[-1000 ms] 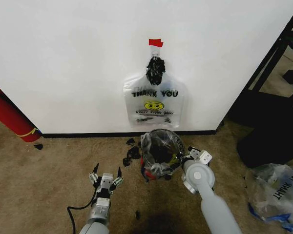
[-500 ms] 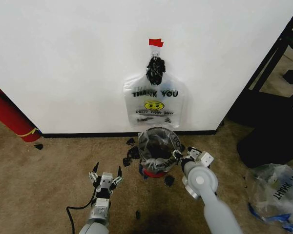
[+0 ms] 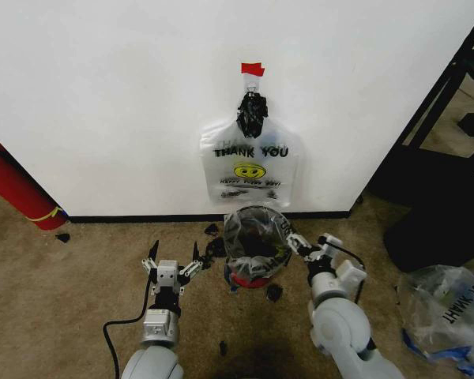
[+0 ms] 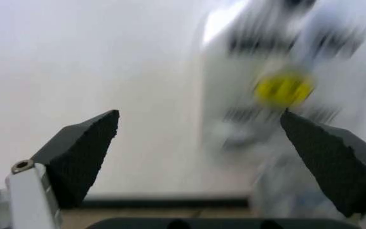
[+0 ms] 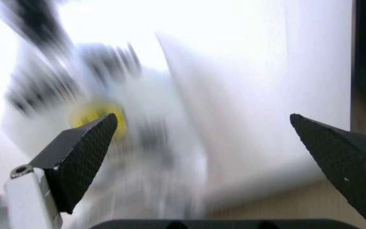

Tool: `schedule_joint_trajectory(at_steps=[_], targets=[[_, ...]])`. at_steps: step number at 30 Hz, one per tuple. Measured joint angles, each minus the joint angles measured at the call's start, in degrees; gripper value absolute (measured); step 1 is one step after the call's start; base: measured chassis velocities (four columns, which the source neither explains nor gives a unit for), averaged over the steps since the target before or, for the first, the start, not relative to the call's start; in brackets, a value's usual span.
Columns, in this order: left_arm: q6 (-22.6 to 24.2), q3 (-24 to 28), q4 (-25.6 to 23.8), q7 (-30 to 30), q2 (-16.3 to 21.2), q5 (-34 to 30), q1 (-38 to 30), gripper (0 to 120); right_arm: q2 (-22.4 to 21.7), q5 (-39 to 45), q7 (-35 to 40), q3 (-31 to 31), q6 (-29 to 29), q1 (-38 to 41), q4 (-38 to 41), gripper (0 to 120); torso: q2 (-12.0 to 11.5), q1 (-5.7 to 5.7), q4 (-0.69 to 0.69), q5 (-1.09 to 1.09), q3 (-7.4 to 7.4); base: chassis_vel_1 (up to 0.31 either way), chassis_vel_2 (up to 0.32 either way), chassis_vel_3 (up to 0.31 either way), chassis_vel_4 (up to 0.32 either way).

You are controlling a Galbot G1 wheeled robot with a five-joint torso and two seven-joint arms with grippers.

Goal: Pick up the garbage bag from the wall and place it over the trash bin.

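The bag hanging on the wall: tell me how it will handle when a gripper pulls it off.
The hanging bag is thin, see-through film, so probably floppy and very light. It hangs bunched from a hook, so it may snag or stretch. Its smooth film looks slippery between the fingers.

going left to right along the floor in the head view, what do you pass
red cylinder with a yellow band → left gripper, open → trash bin with a bag over its rim → right gripper, open, beside the bin → clear bag with black letters
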Motion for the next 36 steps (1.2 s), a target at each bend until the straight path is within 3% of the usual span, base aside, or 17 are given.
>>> schedule_joint_trajectory(at_steps=[2, 4, 6, 13, 14, 17, 21, 27, 32, 36], targets=[[-0.8, -0.2, -0.1, 0.9, -0.2, -0.4, -0.1, 100, 0.4, -2.8, -1.4, 1.0, 2.7, -0.4, -0.5, 100, 0.0, 0.00, 0.01, 0.01, 0.00, 0.000, 0.000, 0.000, 0.000], [-4.1, -0.6, -0.5, 5.5, -1.2, -2.7, -1.1, 100, 4.8, -19.3, -11.1, 10.9, 18.9, -3.1, -3.5, 100, 0.0, 0.00, 0.01, 0.01, 0.00, 0.000, 0.000, 0.000, 0.000], [-4.3, -0.3, -0.5, 7.0, -1.2, -3.8, -1.8, 100, 7.1, -21.8, -16.2, 15.1, 22.7, -5.6, -2.8, 100, 0.0, 0.00, 0.00, 0.02, 0.00, 0.000, 0.000, 0.000, 0.000], [-3.6, 0.4, -0.3, 9.2, -0.5, -4.5, -3.9, 100, 9.6, -17.3, -18.1, 16.1, 19.7, -14.8, 2.7, 100, 0.0, 0.00, -0.05, -0.01, 0.00, 0.000, 0.000, 0.000, 0.000], [-3.3, -1.1, -1.2, 9.1, 0.1, -4.4, -2.7, 100, 9.6, -19.1, -17.1, 15.4, 15.4, -15.6, 3.4, 100, 0.0, 0.00, 0.02, 0.00, 0.00, 0.000, 0.000, 0.000, 0.000], [-2.9, -2.5, -1.7, 8.9, 0.4, -4.3, -1.9, 100, 9.8, -20.7, -15.3, 15.0, 12.7, -15.9, 3.7, 100, 0.0, 0.00, 0.07, 0.01, 0.00, 0.000, 0.000, 0.000, 0.000], [-1.9, -3.0, -1.3, 8.8, -0.3, -4.2, -1.8, 100, 10.5, -21.4, -12.1, 14.4, 9.5, -18.0, 5.0, 100, 0.0, 0.00, -0.01, 0.00, 0.00, 0.000, 0.000, 0.000, 0.000], [-2.2, -3.3, -0.7, 8.7, -1.9, -4.3, -1.2, 100, 11.0, -18.7, -14.2, 14.0, 12.4, -19.3, 6.6, 100, 0.0, 0.00, 0.01, 0.00, 0.01, 0.000, 0.000, 0.000, 0.000], [-7.0, -4.0, -0.1, 9.1, -1.5, -5.4, -1.0, 100, 11.5, -17.2, -16.6, 13.8, 16.5, -19.0, 5.8, 100, 0.0, 0.00, 0.00, -0.01, 0.01, 0.000, 0.000, 0.000, 0.000], [-8.4, -4.7, -0.7, 9.0, -1.4, -6.4, -0.1, 100, 11.8, -15.2, -18.2, 13.2, 20.2, -18.6, 3.4, 100, 0.0, 0.00, 0.00, 0.00, 0.01, 0.000, 0.000, 0.000, 0.000]])
